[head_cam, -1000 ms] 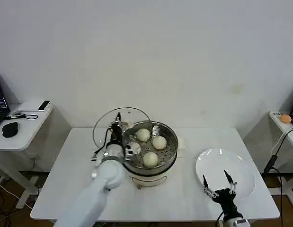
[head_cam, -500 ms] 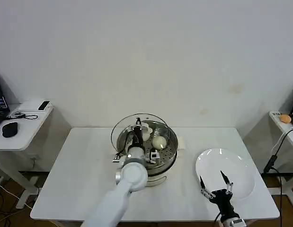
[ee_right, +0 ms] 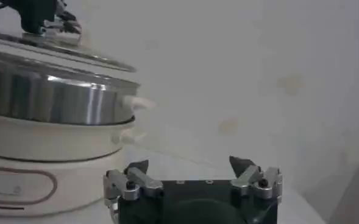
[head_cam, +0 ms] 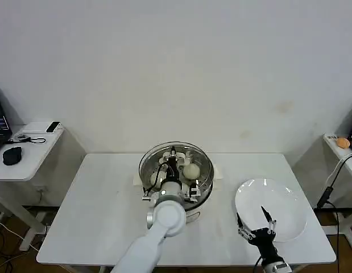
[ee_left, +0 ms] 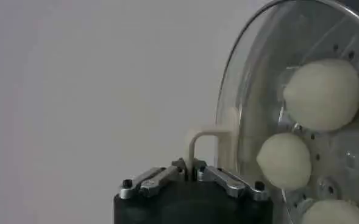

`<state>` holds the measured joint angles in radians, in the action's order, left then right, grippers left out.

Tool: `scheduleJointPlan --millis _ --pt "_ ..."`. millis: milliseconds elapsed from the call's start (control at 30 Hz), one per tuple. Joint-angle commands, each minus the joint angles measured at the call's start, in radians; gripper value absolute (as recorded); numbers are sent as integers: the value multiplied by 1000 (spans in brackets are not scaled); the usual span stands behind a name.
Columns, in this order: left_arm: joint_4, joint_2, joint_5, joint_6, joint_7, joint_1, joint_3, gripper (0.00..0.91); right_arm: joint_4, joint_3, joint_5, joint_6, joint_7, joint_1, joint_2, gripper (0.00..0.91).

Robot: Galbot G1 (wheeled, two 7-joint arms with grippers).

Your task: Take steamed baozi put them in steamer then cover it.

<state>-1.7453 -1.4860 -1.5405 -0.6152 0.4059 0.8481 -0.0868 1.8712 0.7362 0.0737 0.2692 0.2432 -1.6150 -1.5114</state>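
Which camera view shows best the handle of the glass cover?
The left wrist view: the cover shows its cream bar handle close up, pinched by the left gripper. In the head view the left gripper hides most of the handle. In the right wrist view the cover is seen edge-on, its handle hidden by the gripper.

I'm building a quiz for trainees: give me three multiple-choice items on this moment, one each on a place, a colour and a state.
1. Where is the cover?
A. over the steamer
B. on the plate
C. on the side desk

2. What colour is the plate?
A. blue
B. white
C. black

3. How is the right tool?
A. shut on a bun
B. shut on the plate
C. open

Answers:
1 A: the left tool holds the cover by its handle above the steamer, baozi seen through the glass.
2 B: it reads plain white.
3 C: its fingers stand spread by the plate's near edge, holding nothing.
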Motion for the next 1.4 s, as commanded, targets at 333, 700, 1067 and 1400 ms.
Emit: scheduleJointPlan --millis 333,700,1067,1400 --pt "2 -17 -36 0 18 15 -7 0 -4 -12 6 2 0 0 -3 907" --pt "20 -25 -41 1 12 17 -15 0 -7 -23 0 1 0 -1 -3 907" --pt "39 -32 -40 2 6 11 -10 0 -11 -26 0 3 1 -2 -2 907" --pt "36 -38 -11 2 -25 15 -7 907 -10 -31 3 2 2 -3 -2 907"
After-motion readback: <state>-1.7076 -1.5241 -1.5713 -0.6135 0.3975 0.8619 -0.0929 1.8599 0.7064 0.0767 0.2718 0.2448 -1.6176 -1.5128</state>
